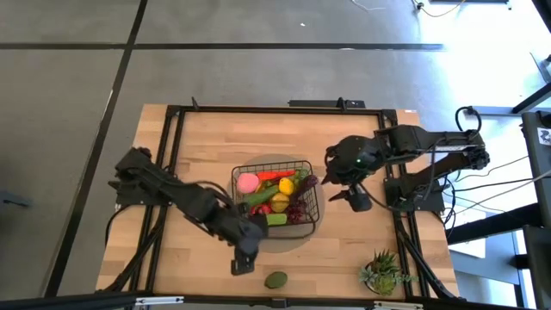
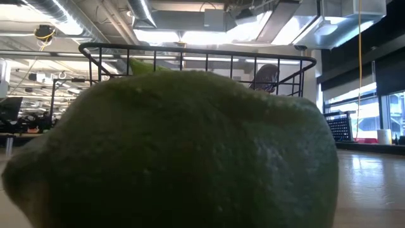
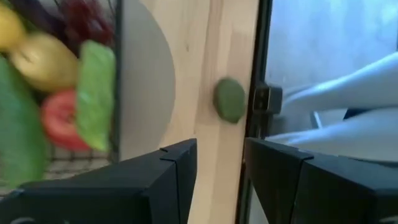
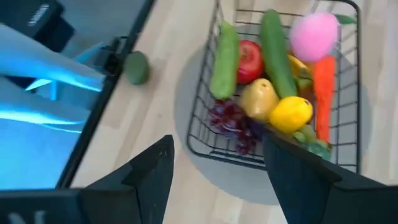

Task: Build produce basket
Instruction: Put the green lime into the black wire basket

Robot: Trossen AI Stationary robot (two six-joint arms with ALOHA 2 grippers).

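Two dark arms are reaching over a light wooden table (image 1: 198, 146) framed by black rails, which is standing on a grey floor crossed by dark seams. The wire-mesh basket (image 1: 312, 200) is sitting on a grey round mat (image 1: 297, 238) at the table's middle, holding the produce (image 1: 277, 196): a pink peach (image 4: 313, 35), a red tomato (image 4: 250, 61), long green cucumbers (image 4: 277, 53), an orange carrot (image 4: 323, 93), a yellow lemon (image 4: 290, 114) and dark red grapes (image 4: 231, 119). One green lime (image 1: 275, 280) is lying alone on the bare wood near the table's front edge, well apart from the basket and filling most of the low view. The left gripper (image 1: 242, 262) is hovering just beside the basket's front corner, near the lime, its fingers (image 3: 168, 180) standing apart with nothing between them. The right gripper (image 1: 355, 200) is hanging beside the basket's right side, its fingers (image 4: 149, 171) spread wide and empty. A spiky green potted plant (image 1: 380, 271) is standing at the front right corner. Behind the basket, the low view is showing an open room with ceiling ducts, bright strip lights and windows on the right.
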